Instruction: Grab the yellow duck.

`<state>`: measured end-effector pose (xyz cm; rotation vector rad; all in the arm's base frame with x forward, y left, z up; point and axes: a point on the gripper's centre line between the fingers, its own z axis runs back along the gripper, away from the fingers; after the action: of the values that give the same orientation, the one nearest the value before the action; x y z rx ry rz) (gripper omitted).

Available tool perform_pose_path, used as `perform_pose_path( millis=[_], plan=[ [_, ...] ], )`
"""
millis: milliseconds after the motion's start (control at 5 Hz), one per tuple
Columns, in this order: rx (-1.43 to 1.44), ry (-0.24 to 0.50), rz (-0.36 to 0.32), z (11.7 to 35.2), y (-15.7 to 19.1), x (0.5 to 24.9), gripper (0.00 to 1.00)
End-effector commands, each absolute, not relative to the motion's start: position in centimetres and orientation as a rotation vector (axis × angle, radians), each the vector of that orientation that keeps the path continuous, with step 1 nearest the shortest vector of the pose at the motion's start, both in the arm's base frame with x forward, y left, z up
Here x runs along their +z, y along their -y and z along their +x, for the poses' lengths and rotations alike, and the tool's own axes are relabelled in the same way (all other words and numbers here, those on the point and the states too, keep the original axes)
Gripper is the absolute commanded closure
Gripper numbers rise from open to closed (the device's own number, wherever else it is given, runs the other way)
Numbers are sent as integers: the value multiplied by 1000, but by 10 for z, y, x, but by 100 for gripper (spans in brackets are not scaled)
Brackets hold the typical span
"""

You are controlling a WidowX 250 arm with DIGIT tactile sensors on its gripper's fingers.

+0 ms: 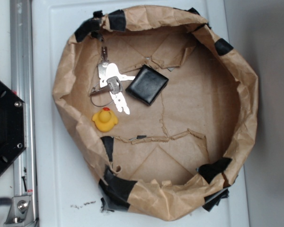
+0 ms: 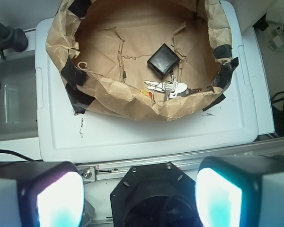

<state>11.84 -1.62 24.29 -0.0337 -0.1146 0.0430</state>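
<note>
From the exterior view I look straight down on a big ring made of crumpled brown paper (image 1: 248, 104), patched with strips of black tape (image 1: 118, 20). It sits on a white lid (image 1: 52, 198). Inside the ring, on the left side of the paper floor, lies the yellow duck (image 1: 104, 119). It is small and bright, with a red-orange spot on its head. Just above it is a bunch of silver keys (image 1: 112, 85) on a ring, and the tip of one key comes close to the duck's head. To the right of the keys lies a black wallet (image 1: 147, 84), bigger than the duck. A black robot base (image 1: 4, 127) and a metal rail (image 1: 20, 56) sit at the left edge. I see no gripper in this view.

From the wrist view I look at the paper ring (image 2: 132, 97) from far back and above. I can see the wallet (image 2: 164, 59) and the keys (image 2: 168, 87) inside. I think the duck hides behind the near paper wall, since I cannot find it here. The gripper (image 2: 138, 189) has its two fingers (image 2: 57, 198) at the bottom corners, wide apart, with nothing between them. It is well away from the ring.
</note>
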Motion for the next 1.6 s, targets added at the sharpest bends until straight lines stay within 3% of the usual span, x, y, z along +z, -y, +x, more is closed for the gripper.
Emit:
perform_pose_path(
  millis=[0, 200, 400, 600, 800, 1000, 1200, 1400],
  plan=[
    [43, 115, -34, 118, 16, 243, 0],
    [108, 191, 98, 147, -22, 229, 0],
    [298, 120, 29, 175, -31, 204, 0],
    [358, 146, -63, 206, -40, 182, 0],
    [360, 203, -152, 239, -39, 138, 0],
    [205, 222, -181, 249, -11, 96, 0],
    [182, 123, -211, 227, 7, 64, 0],
    [200, 49, -220, 203, 12, 56, 0]
  ],
)
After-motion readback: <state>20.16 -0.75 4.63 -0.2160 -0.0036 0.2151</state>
